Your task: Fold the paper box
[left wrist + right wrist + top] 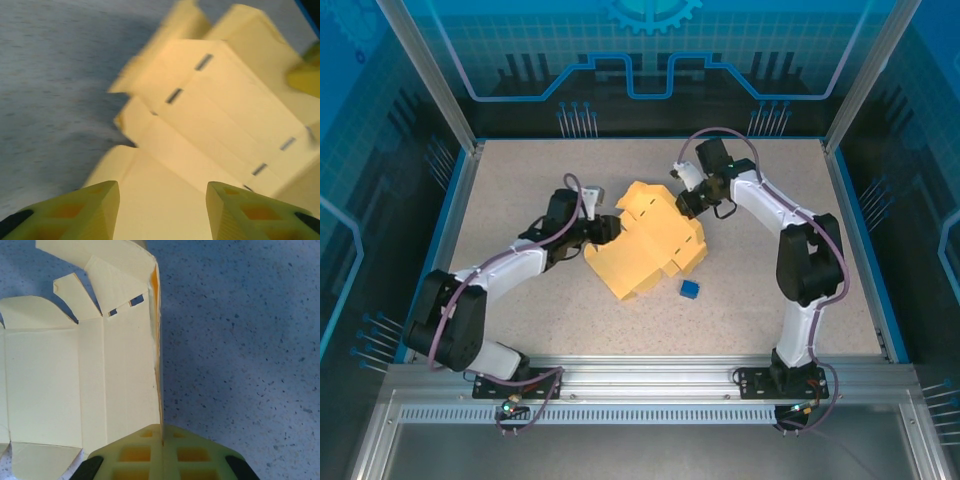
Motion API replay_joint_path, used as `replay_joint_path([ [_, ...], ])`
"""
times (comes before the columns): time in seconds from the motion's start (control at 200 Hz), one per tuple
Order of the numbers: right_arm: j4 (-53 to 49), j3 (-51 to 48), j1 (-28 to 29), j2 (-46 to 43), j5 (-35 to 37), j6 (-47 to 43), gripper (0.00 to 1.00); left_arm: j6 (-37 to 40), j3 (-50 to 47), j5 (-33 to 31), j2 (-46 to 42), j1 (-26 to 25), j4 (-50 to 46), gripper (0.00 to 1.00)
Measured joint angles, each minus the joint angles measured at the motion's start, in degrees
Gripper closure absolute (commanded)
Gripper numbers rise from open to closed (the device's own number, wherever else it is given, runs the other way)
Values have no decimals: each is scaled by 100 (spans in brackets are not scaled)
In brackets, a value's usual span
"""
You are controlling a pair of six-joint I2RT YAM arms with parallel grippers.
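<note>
The paper box [650, 240] is a pale yellow die-cut sheet, partly folded, lying mid-table. My left gripper [605, 230] is at its left edge, open, with a flat panel of the paper box [200, 125] lying between and beyond the two yellow fingers [90, 212]. My right gripper [686, 203] is at the sheet's upper right edge, shut on a raised panel of the paper box [100, 375]; the thin cardboard edge runs straight into the seam between the closed fingers [135, 455]. Tabbed flaps and slots show at the top of the right wrist view.
A tiny blue cube [690, 289] sits on the speckled table [520, 190] just off the sheet's lower right corner. Blue walls and metal frame posts ring the table. Open tabletop lies on the left and the far right.
</note>
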Motion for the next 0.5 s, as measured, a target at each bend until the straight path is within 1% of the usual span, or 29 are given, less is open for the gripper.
replay_joint_path([
  [0.08, -157, 131, -39, 87, 50, 17, 93, -39, 55, 129, 315, -256, 223, 55],
  [0.155, -260, 236, -74, 153, 120, 35, 93, -61, 181, 192, 793, -468, 385, 59],
  [0.275, -343, 271, -114, 190, 144, 57, 92, -125, 435, 269, 1453, -717, 507, 64],
  [0.5, -428, 321, -127, 280, 138, 85, 92, -184, 835, 323, 2157, -813, 702, 75],
])
